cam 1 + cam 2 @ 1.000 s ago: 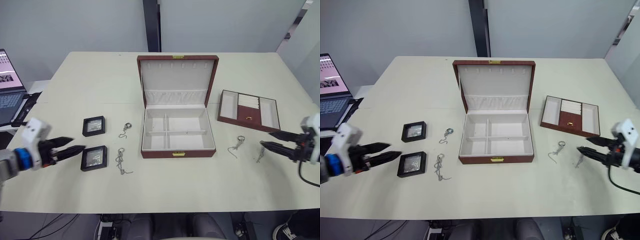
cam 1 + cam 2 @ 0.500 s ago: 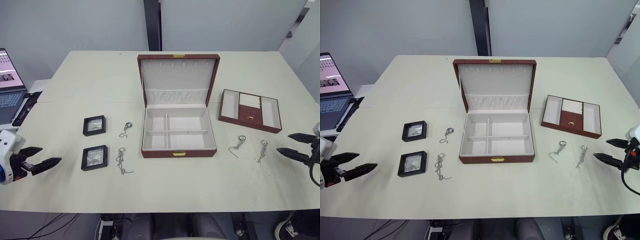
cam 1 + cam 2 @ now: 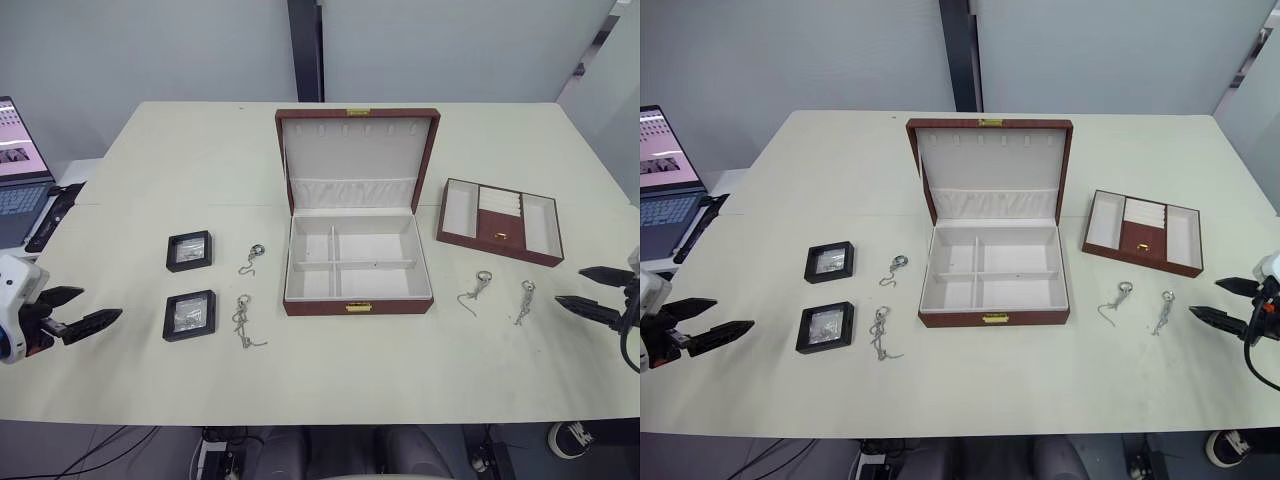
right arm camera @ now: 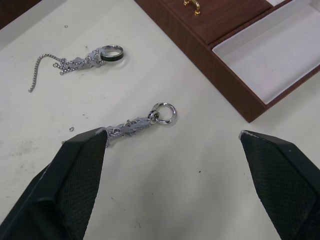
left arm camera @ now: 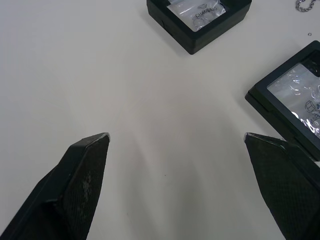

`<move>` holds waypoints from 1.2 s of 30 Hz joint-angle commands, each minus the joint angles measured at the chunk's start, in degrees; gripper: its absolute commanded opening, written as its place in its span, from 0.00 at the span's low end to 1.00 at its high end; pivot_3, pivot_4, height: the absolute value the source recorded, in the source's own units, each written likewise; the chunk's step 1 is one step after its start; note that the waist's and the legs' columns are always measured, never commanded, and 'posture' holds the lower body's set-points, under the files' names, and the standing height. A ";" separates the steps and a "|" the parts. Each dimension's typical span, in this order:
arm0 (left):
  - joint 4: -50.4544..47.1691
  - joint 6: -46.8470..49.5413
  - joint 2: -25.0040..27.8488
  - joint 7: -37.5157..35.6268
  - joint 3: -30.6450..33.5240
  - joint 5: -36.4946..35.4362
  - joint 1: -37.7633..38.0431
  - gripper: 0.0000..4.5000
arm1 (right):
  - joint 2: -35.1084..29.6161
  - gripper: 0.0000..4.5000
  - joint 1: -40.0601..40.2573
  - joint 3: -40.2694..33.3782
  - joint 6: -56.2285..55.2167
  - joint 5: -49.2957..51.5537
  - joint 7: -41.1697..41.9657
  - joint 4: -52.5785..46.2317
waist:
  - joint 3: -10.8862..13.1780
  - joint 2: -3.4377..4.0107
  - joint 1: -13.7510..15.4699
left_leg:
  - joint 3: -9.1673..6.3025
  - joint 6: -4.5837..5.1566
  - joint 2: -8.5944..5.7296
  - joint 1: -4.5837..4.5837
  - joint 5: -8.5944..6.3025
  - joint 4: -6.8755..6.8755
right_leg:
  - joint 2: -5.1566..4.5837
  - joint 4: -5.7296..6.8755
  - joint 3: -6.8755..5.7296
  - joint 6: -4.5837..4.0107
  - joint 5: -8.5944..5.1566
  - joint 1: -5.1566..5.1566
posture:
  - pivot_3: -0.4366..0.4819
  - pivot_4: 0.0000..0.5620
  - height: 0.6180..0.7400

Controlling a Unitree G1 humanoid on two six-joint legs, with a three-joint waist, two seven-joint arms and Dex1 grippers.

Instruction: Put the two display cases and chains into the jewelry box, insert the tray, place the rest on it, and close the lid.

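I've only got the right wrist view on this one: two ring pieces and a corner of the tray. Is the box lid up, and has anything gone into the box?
Observer: The lid stands open, and the box has nothing in its compartments.
Operator: Where are the display cases?
Observer: On the table to the left of the box, the far case behind the near case. The far chain and the near chain lie between them and the box.
Operator: And the left pincer?
Observer: The left pincer is open and empty, to the left of the near case and apart from it.
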 commanded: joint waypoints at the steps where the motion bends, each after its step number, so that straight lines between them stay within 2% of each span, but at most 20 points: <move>1: 0.10 -0.97 0.28 -0.67 0.22 0.18 -0.59 0.99 | -1.62 0.99 0.10 -1.12 -1.14 -0.24 0.40 0.16 | 0.00 0.01 0.00 | 0.00 0.00 0.00 0.00 0.00 0.00 | 0.00 0.00 0.00 0.00 0.00 0.00 | 0.48 0.27 1.00; 10: -2.98 -0.29 -0.68 -2.19 -0.83 -0.64 -1.07 0.99 | -0.94 0.99 -0.95 -2.32 -0.86 1.94 1.64 -0.06 | 0.00 0.01 -0.02 | 0.01 0.00 0.00 0.01 0.00 0.01 | 0.01 0.02 0.00 0.00 0.00 0.00 | 0.48 0.27 1.00; 15: -14.12 2.02 1.24 -7.54 -1.73 -2.31 3.32 0.99 | 2.31 0.99 2.04 -2.62 7.24 10.10 2.44 -17.40 | 0.00 0.01 -0.19 | 0.01 0.00 0.03 0.00 0.00 0.01 | 0.02 0.03 0.02 0.00 0.00 0.01 | 0.48 0.27 1.00; 18: -20.64 2.40 3.36 -11.69 -4.52 -2.61 4.01 0.99 | 4.73 0.99 2.37 -0.58 12.81 15.90 0.22 -32.39 | 0.01 0.02 -0.05 | -0.05 -0.01 0.03 0.00 0.01 0.01 | 0.03 0.04 -0.01 0.00 0.00 0.04 | 0.48 0.27 1.00; 22: -21.33 -0.52 7.43 -16.64 -10.79 0.02 1.06 0.99 | 7.46 0.99 0.44 3.77 17.66 21.46 -3.64 -47.26 | 0.02 0.02 0.10 | -0.08 -0.01 0.02 0.00 0.01 0.02 | 0.04 0.03 -0.04 0.00 0.00 0.05 | 0.48 0.27 1.00; 27: -18.31 -4.17 9.41 -19.16 -17.26 3.45 -4.91 0.99 | 9.61 0.99 -0.90 7.90 19.28 23.73 -7.26 -56.41 | 0.08 -0.06 0.17 | -0.09 -0.01 0.00 -0.10 0.00 0.02 | 0.22 -0.02 -0.06 0.00 0.00 -0.01 | 0.48 0.27 1.00; 36: -15.21 -8.13 7.96 -20.06 -23.64 7.41 -9.50 0.99 | 10.32 0.99 2.31 12.31 17.38 21.47 -9.92 -62.86 | 0.09 -0.08 0.17 | -0.14 0.00 0.03 -0.26 0.01 0.06 | 0.35 0.01 -0.11 0.00 0.00 -0.16 | 0.48 0.27 1.00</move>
